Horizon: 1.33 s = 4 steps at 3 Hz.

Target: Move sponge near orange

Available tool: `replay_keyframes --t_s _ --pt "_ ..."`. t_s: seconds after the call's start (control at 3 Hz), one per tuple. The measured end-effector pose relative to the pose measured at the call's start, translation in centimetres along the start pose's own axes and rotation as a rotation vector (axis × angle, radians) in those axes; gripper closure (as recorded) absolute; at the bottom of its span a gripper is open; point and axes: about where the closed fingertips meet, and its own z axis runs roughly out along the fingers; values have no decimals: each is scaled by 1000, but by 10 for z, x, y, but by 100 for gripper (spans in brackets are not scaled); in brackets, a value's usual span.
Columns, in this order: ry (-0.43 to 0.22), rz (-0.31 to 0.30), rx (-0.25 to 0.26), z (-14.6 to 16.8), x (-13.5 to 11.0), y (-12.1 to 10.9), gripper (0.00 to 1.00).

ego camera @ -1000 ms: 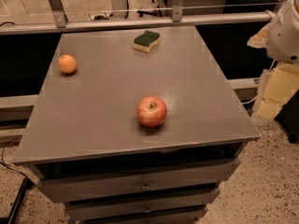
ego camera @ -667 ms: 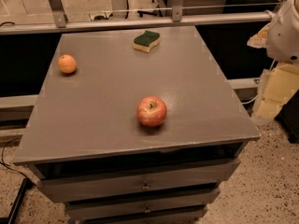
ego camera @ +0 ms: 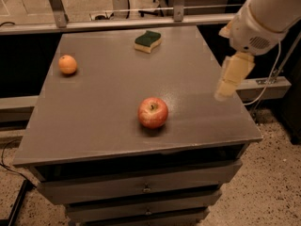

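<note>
Gripper (ego camera: 225,88) at 3 o'clock, grip unreadable — sponge (ego camera: 147,41) at 12, pushed carelessly, could set the 10 o'clock orange (ego camera: 67,64) rolling.

The gripper (ego camera: 225,91) is seen just above the right edge of the counter (ego camera: 94,126), about midway along it; little beyond a pale block can be made out. The arm (ego camera: 263,18) behind it is cut off by the top and right borders. The drawers (ego camera: 146,188) under the front edge are cut off at the bottom border. The far side of the sponge (ego camera: 147,41), by the back edge, is hidden, as is the underside of the apple (ego camera: 153,112).
</note>
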Motion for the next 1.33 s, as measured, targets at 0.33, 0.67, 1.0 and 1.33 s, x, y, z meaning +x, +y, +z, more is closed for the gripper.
replay_keyframes --t_s 0.33,0.67,1.0,1.33 --pt "-86 17 49 47 -33 -59 0" --pt "-147 56 80 81 -63 -103 0" --pt "-147 56 80 82 -63 -103 0" --pt "-190 72 80 96 -68 -108 0"
